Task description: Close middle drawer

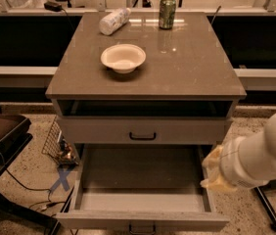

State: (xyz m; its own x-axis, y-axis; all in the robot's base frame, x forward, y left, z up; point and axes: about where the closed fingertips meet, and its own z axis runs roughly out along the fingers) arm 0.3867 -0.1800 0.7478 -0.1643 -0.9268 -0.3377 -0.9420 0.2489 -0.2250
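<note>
Matt grey-beige wood on the middle drawer (143, 220), with a small dark handle. Smooth brown tabletop (192, 67), soft glare near a shiny green metal can (167, 12); matt cream bowl (123, 58); white plastic bottle (114, 21). Pale yellowish, matt hand (214, 173) just beside the drawer's right wall, on a smooth white arm (263, 153). Rough speckled floor (25, 175).

Gripper (215, 173) blurred, drawer (138, 200) cropped
The gripper was blurred beside the drawer's right wall; its arm (265, 153) was cut off by the right edge, the drawer's handle (142, 227) by the bottom edge.
</note>
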